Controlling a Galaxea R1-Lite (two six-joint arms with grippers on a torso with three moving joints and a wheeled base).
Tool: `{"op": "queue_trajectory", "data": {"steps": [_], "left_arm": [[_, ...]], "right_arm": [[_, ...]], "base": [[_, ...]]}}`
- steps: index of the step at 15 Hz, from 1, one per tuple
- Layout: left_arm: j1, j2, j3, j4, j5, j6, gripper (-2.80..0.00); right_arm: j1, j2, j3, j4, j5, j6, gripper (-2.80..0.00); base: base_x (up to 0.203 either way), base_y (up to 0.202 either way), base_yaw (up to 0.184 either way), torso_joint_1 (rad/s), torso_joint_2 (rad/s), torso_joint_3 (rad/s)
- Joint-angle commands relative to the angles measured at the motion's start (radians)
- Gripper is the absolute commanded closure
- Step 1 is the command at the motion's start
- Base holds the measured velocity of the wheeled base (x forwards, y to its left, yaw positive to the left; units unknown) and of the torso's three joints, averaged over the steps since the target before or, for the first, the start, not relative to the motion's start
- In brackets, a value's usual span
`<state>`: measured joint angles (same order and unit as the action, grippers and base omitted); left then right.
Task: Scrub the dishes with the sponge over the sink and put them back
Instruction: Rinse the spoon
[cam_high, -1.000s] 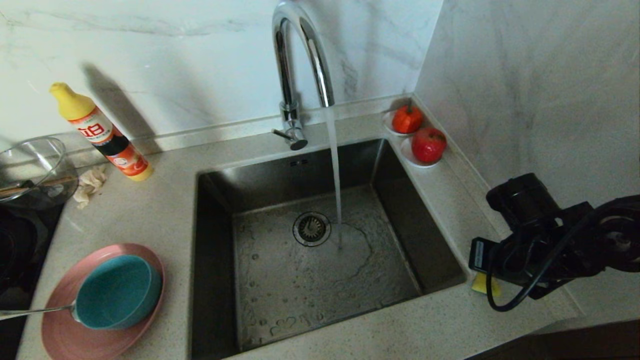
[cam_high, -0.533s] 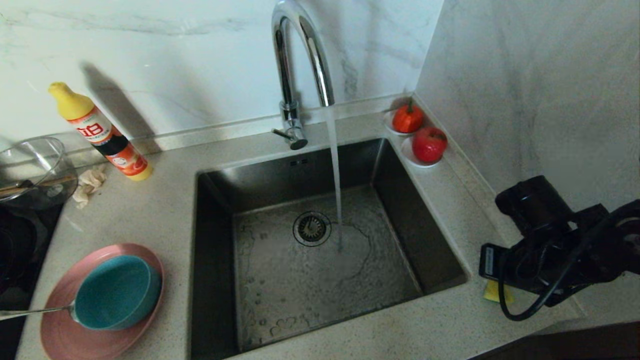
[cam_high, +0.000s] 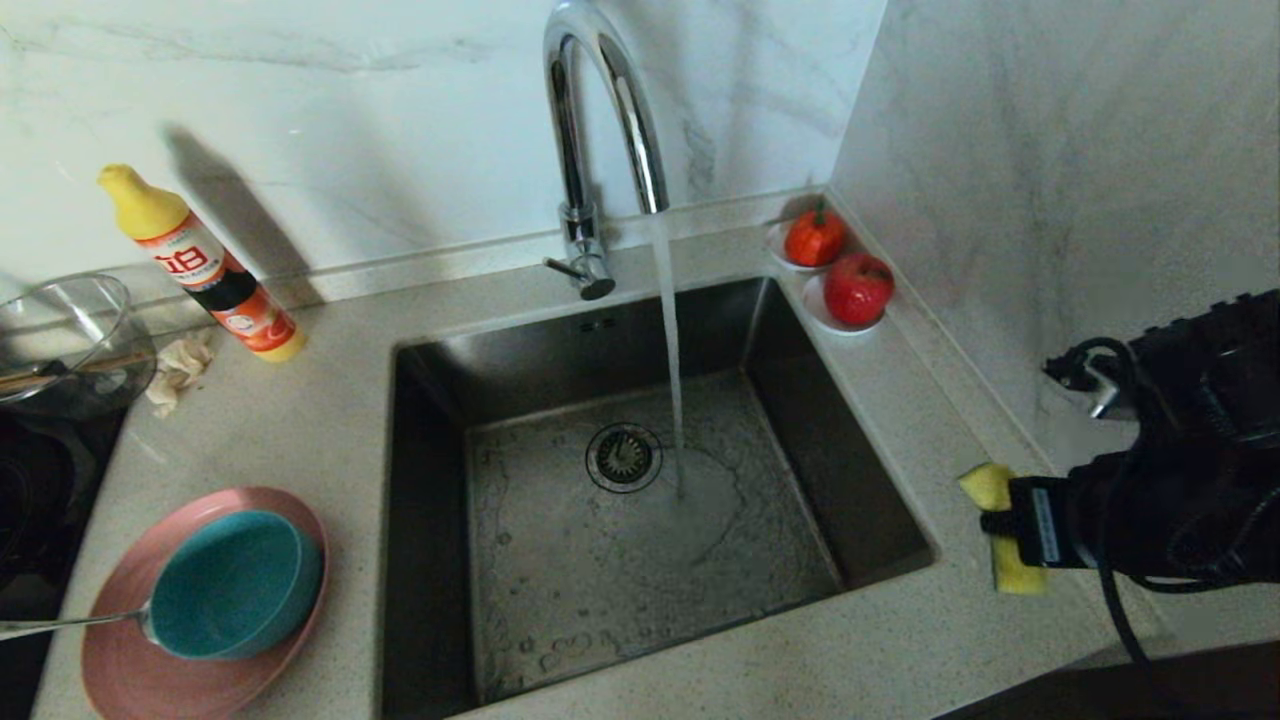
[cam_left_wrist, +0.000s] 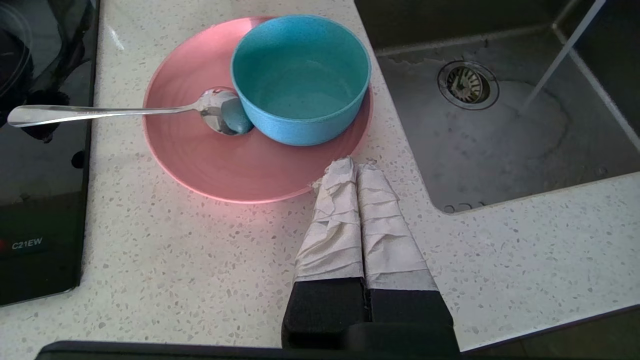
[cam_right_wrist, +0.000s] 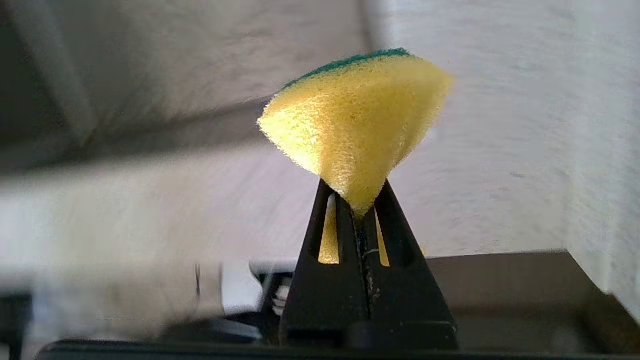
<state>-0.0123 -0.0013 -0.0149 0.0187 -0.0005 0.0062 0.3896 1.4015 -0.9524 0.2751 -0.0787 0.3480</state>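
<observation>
The head view is softly lit from the front left: a long shadow is thrown up-right from the detergent bottle (cam_high: 200, 265) onto the wall. Bright glare is seen along the chrome tap (cam_high: 600, 120). In the right wrist view the sponge (cam_right_wrist: 357, 120) is sharp while the background is heavily smeared. The left wrist view is evenly lit and sharp.

Bowl (cam_high: 235, 583) and spoon (cam_high: 70, 624) on plate (cam_high: 120, 660) — left of sink (cam_high: 640, 480).
</observation>
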Motion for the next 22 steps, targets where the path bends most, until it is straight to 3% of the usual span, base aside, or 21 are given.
{"op": "queue_trajectory", "data": {"steps": [1, 6, 9, 10, 16, 18, 22], "left_arm": [[0.000, -0.002, 0.001, 0.000, 0.000, 0.000, 0.00], [0.000, -0.002, 0.000, 0.000, 0.000, 0.000, 0.00], [0.000, -0.002, 0.000, 0.000, 0.000, 0.000, 0.00], [0.000, -0.002, 0.000, 0.000, 0.000, 0.000, 0.00], [0.000, -0.002, 0.000, 0.000, 0.000, 0.000, 0.00], [0.000, -0.002, 0.000, 0.000, 0.000, 0.000, 0.00], [0.000, -0.002, 0.000, 0.000, 0.000, 0.000, 0.00]], "right_arm": [[0.003, -0.128, 0.038, 0.003, 0.099, -0.146, 0.00], [0.003, -0.221, 0.037, 0.127, 0.347, -0.345, 0.00], [-0.004, -0.215, 0.046, 0.161, 0.354, -0.407, 0.00], [-0.014, -0.199, 0.047, 0.161, 0.331, -0.406, 0.00], [-0.035, -0.012, 0.109, 0.077, -0.058, -0.392, 0.00], [-0.035, 0.040, 0.124, 0.029, -0.100, -0.369, 0.00], [-0.035, 0.110, 0.128, -0.017, -0.107, -0.318, 0.00]], "base": [[0.000, 0.000, 0.000, 0.000, 0.00, 0.000], [0.000, 0.000, 0.000, 0.000, 0.00, 0.000], [0.000, 0.000, 0.000, 0.000, 0.00, 0.000], [0.000, 0.000, 0.000, 0.000, 0.00, 0.000], [0.000, 0.000, 0.000, 0.000, 0.00, 0.000], [0.000, 0.000, 0.000, 0.000, 0.00, 0.000], [0.000, 0.000, 0.000, 0.000, 0.00, 0.000]]}}
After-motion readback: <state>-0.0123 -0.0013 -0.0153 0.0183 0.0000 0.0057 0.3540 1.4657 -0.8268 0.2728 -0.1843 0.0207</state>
